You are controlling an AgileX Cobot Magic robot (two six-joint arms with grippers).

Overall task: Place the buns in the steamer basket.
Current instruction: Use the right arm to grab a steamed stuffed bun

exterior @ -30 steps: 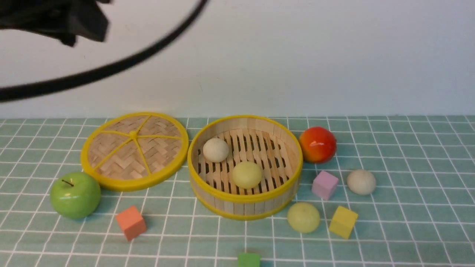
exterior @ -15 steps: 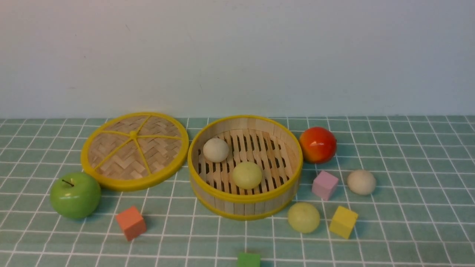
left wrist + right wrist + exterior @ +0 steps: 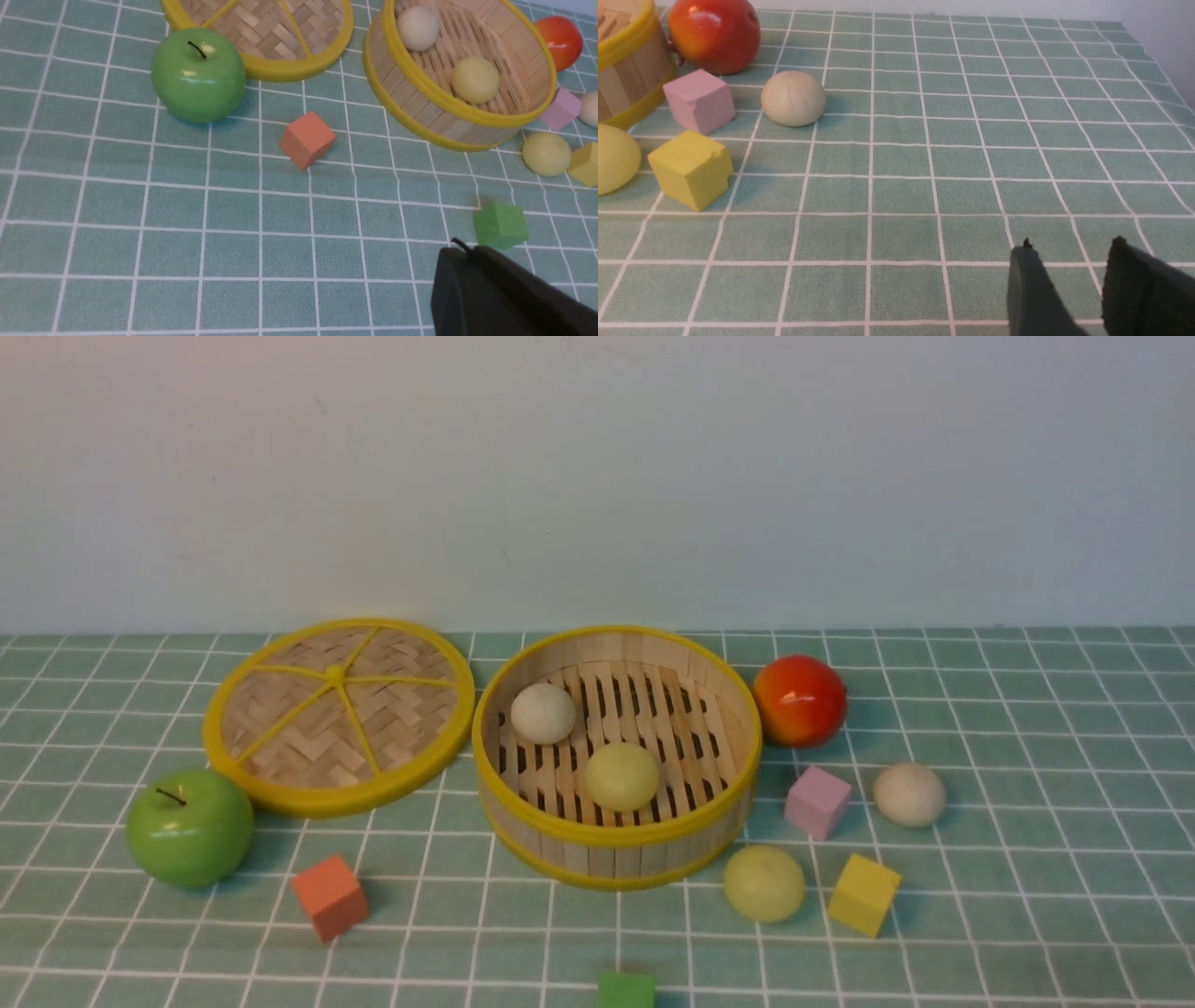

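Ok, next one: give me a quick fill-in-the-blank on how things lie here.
Of the four buns, ___ lie in the steamer basket.
Going by the robot's sides, the flat lid lies ___ of the basket.
The block nearest the green apple is ___.
Missing: two; left; orange.

Probably a robot test lab rather than a real kitchen. The desk (image 3: 1027, 756) wears a green checked cloth against a bare pale wall (image 3: 597, 476). The steamer basket (image 3: 616, 854) sits among props: a glossy green apple (image 3: 189, 826), an orange cube (image 3: 329, 896).
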